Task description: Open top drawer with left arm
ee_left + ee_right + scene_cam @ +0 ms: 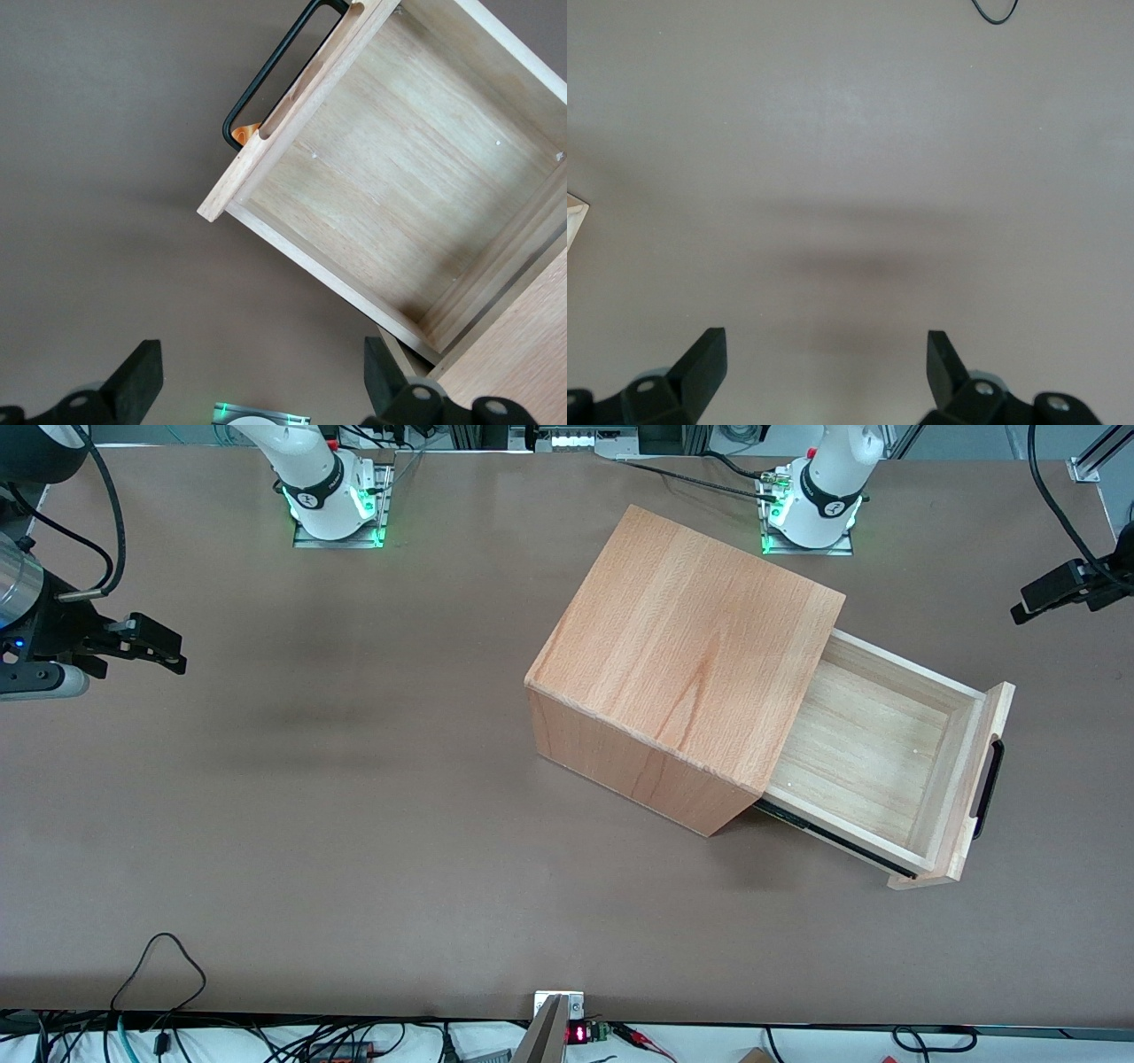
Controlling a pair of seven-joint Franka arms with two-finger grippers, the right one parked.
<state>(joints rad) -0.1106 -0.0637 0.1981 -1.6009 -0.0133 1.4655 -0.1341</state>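
Progress: the top drawer [873, 757] stands pulled well out of the wooden cabinet [682, 660], its pale inside floor open to view; judged from that, the opening looks essentially done.
Left to do: little or nothing, by my reading; at most a final bit of travel, since how much of the drawer is still inside the casing cannot be seen.
Drawer place: on the brown worktop [354, 779], toward the working arm's end, the front panel turned that way too.
Handle: the black bar handle [986, 788] sits on the front panel, free, nothing touching it.
Claw: the left arm's claw [1032, 602] hangs above the worktop, well apart from the handle; in the left wrist view its fingers [137, 379] are spread wide, released, holding nothing.
Hidden: the left arm is cut off at the frame edge; only its base [819, 509] and claw end show.
Hard to make out: a small orange patch [242, 135] behind the handle; what it is I cannot tell.
Lower part: the cabinet's front under the drawer is out of sight.
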